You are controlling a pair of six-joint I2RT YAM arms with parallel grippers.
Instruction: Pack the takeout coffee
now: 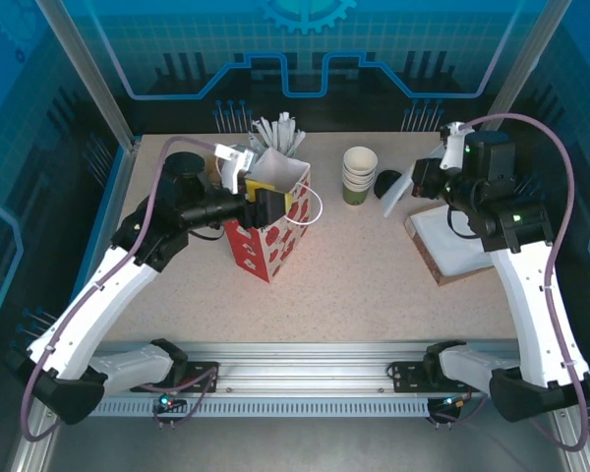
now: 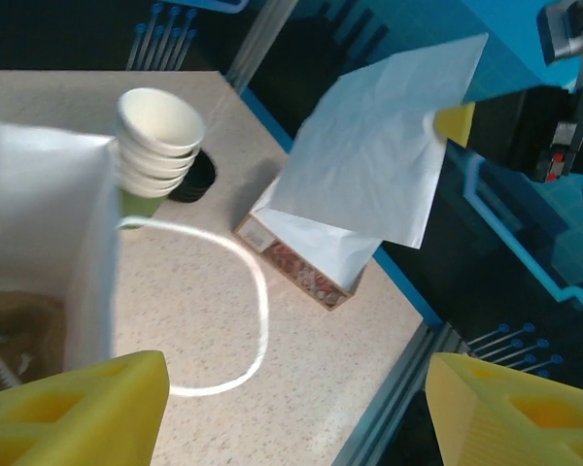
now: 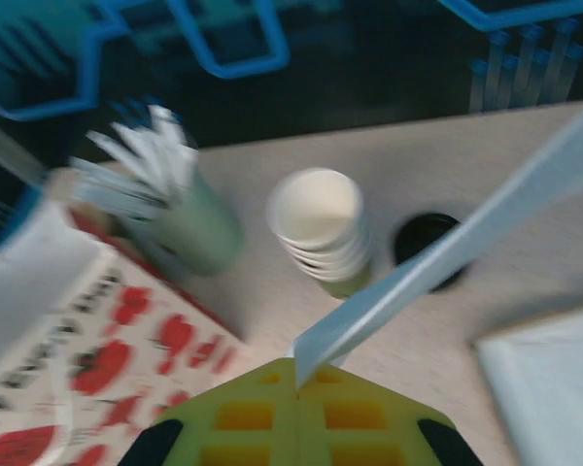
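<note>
The white paper bag with red prints [image 1: 265,241] stands open at the left centre, and its white wall [image 2: 49,243] shows in the left wrist view. My left gripper [image 1: 278,204] sits at the bag's rim, and its yellow jaws [image 2: 296,408] stand wide apart with nothing between them. My right gripper [image 1: 423,177] is shut on a white paper napkin [image 3: 447,267], which hangs over the table [image 2: 369,155]. The olive-green lidded coffee cup is out of sight. The bag's inside is mostly hidden.
A stack of lidless cups [image 1: 359,175] stands mid-table with a black round lid [image 1: 388,182] lying beside it. A pale green cup of white sticks [image 1: 280,133] is behind the bag. More napkins rest in a shallow printed box at the right.
</note>
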